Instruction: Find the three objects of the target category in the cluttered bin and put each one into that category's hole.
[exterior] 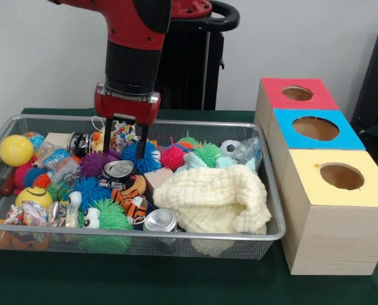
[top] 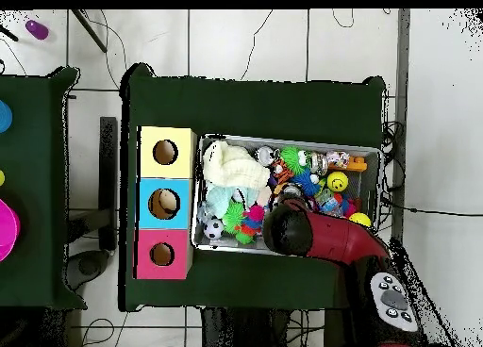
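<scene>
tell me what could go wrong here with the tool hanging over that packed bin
1. The tool hangs open over tightly packed toys; closing could catch the blue spiky ball along with the can.
2. The yellow cloth covers the bin's side nearest the boxes, so target objects may lie hidden beneath it.
3. Spiky balls may slip or snag on a lift.

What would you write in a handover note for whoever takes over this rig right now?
Hand: open, empty, fingers down in the mesh bin just above a tin can among spiky balls.
Boxes beside the bin: yellow box, blue box, red box, one hole each.
Done: cannot tell; only the overhead view shows something pale in the blue box's hole.
Left: grasp, lift and drop target items. A cream cloth may hide more.
</scene>
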Robot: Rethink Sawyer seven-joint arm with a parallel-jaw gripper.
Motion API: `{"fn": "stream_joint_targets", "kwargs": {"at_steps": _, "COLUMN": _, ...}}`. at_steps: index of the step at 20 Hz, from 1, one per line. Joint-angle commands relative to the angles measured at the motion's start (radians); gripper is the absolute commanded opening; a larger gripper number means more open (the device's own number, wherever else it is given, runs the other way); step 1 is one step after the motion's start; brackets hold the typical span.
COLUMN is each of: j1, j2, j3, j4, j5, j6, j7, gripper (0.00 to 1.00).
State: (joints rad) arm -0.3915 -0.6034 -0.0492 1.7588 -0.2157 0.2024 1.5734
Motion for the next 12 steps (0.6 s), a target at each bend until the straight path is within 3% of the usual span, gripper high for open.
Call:
{"fn": "stream_joint_targets", "kwargs": {"at_steps": 1, "j1": 0.041, "j2": 0.125, "j3": -0.013, "j4": -0.152, "j5": 0.057, "j6": 0.014, "j7": 0.182, "gripper": 1.00}}
{"fn": "stream_joint_targets", "kwargs": {"at_steps": 5, "j1": 0.090, "j2": 0.159, "j3": -0.054, "j4": -0.148, "j5": 0.076, "j6": -0.054, "j7": 0.227, "gripper": 1.00}}
{"fn": "stream_joint_targets", "kwargs": {"at_steps": 12, "j1": 0.013, "j2": 0.200, "j3": 0.011, "j4": -0.099, "j5": 0.040, "j6": -0.193, "j7": 0.195, "gripper": 1.00}}
